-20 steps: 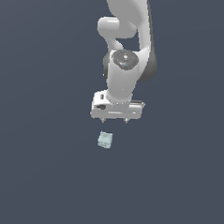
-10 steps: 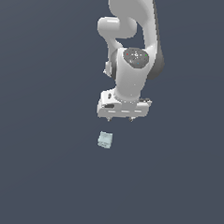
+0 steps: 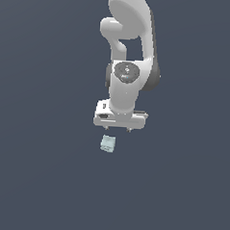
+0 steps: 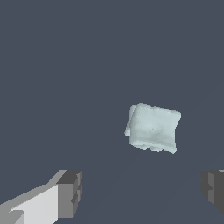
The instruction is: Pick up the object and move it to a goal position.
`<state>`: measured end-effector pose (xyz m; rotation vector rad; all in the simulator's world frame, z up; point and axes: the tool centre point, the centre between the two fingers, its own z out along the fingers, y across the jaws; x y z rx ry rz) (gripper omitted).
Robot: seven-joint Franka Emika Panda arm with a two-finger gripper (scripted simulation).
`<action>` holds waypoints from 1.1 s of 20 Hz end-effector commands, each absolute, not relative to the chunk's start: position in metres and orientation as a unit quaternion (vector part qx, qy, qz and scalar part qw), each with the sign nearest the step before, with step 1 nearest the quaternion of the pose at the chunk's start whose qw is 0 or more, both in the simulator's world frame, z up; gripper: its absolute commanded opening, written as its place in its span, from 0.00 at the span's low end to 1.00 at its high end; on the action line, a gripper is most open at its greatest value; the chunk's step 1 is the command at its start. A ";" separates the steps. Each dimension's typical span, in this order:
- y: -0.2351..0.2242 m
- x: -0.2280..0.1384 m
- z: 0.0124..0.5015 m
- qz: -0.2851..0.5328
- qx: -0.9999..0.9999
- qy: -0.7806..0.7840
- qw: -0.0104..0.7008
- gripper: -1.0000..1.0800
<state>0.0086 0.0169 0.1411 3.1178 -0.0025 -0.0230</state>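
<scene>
You've got a pale mint-blue object (image 3: 107, 144), white gripper (image 3: 119, 129) with grey fingertips (image 4: 70, 194), plain dark slate-blue ground (image 3: 36, 170).

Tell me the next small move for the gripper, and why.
Probably shift the gripper over the object before descending. The wrist view shows the fingers spread wide with the object lying apart from them, not between them; the exterior view also shows it off the gripper's centre, untouched.
</scene>
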 end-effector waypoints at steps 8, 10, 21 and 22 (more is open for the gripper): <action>-0.019 0.027 0.097 -0.001 0.996 -0.092 0.001 0.96; -0.022 0.028 0.093 0.000 0.995 -0.100 0.000 0.96; -0.024 0.028 0.072 -0.001 0.995 -0.103 0.000 0.96; -0.024 0.028 0.066 0.000 0.995 -0.104 0.000 0.96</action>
